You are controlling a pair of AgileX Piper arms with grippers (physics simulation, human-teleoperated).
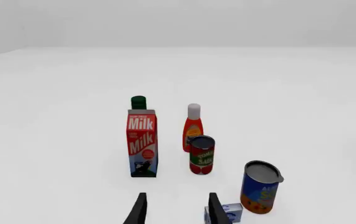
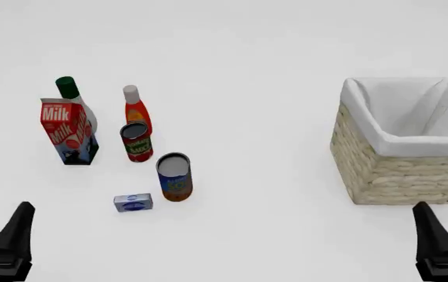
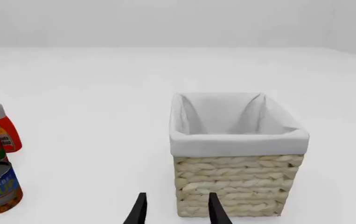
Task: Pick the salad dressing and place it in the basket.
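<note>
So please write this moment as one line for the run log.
phase: before pick | salad dressing: upright behind milk carton | basket: empty | left gripper: open | right gripper: open

A red and white milk carton (image 2: 68,131) stands upright on the white table (image 2: 247,70) at the left. Just to its right, an orange-red bottle with a white cap (image 2: 136,110) stands behind a red and green can (image 2: 137,141). Nearer the camera stands a blue and orange can (image 2: 174,177), with a small blue and white box (image 2: 132,202) lying beside it.
</note>
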